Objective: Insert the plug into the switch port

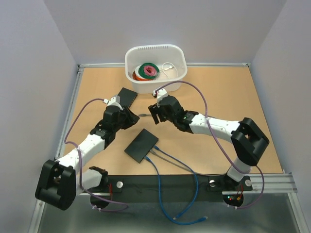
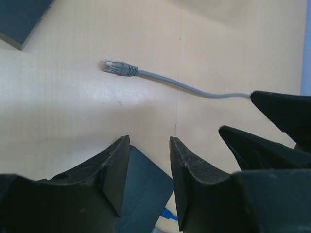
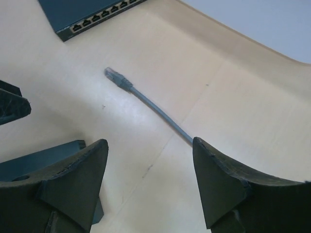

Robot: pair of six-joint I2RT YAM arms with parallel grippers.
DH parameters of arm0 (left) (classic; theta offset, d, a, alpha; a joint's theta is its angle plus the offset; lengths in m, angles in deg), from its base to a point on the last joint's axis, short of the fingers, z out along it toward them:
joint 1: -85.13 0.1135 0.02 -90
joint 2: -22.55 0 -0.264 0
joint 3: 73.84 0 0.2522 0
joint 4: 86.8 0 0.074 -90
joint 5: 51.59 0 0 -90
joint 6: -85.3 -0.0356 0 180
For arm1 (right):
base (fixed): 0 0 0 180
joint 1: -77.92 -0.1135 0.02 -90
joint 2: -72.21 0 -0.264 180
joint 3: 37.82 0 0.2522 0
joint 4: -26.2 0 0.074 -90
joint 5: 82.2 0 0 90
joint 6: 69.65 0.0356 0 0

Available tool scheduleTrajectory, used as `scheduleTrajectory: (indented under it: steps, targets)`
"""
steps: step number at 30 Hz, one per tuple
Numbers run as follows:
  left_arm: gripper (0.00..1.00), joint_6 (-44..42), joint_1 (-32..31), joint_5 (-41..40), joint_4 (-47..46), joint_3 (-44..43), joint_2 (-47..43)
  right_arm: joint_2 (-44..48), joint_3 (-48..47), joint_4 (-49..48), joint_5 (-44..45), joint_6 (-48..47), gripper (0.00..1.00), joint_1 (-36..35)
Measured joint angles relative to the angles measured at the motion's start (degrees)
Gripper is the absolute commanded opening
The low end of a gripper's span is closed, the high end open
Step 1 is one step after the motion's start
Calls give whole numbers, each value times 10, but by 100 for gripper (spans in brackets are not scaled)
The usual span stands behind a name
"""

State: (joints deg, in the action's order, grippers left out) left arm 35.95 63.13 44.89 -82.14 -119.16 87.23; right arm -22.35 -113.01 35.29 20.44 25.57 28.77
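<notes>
One small grey plug (image 2: 116, 68) lies loose on the desk (image 2: 73, 111) near the switch (image 3: 92, 14), light, its cable (image 2: 184, 86) limp. Left fingers (image 2: 114, 170) and right fingers (image 3: 77, 179) gape empty; pinch the stiff plug body, I judge.

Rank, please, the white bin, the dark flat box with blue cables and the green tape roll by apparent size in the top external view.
1. white bin, clearly the largest.
2. dark flat box, smaller than the bin.
3. green tape roll, lying inside the bin, smallest by far.
</notes>
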Motion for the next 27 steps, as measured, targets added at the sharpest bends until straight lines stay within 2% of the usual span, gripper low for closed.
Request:
scheduleTrajectory:
  steps: [11,19,27]
  targets:
    - [49,5,0,-11,-47,172,-107,-158,-129,43,-84,-64,76,0]
    - [49,5,0,-12,-92,189,-129,-245,-203,67,-101,-95,76,19]
    - [48,5,0,-12,-115,195,-133,-279,-240,77,-104,-111,75,49]
